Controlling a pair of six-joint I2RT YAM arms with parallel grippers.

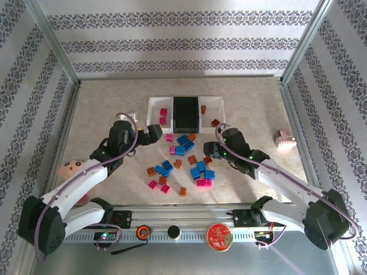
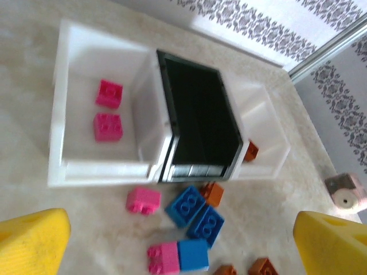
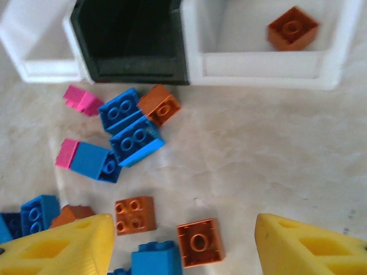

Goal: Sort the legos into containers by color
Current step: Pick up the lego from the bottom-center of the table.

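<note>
A doll (image 1: 71, 169) is lying at the left edge of the table (image 1: 103, 103) beside the left arm, and a pale pink lump (image 1: 282, 139) is sitting well off to the right. Both are keeping apart from the loose legos (image 1: 182, 161), which are spreading between the arms and the trays. A stray magenta brick (image 2: 143, 201), two blue bricks (image 2: 186, 206) and an orange brick (image 2: 213, 193) are crowding just in front of the black tray (image 2: 198, 109). The left white tray (image 2: 57, 114) is holding two magenta bricks (image 2: 108, 126), and the right white tray (image 3: 258, 66) is holding two orange bricks (image 3: 292, 27). The left gripper (image 2: 182, 243) is hanging wide open above the table in front of the trays, gripping nothing. The right gripper (image 3: 183, 246) is standing open too, with two orange bricks (image 3: 199, 242) lying on the table between its fingers (image 3: 63, 246). The overhead camera is taking in the doll and both arms, while the wrist cameras are bringing the studs and the tray contents up close.
</note>
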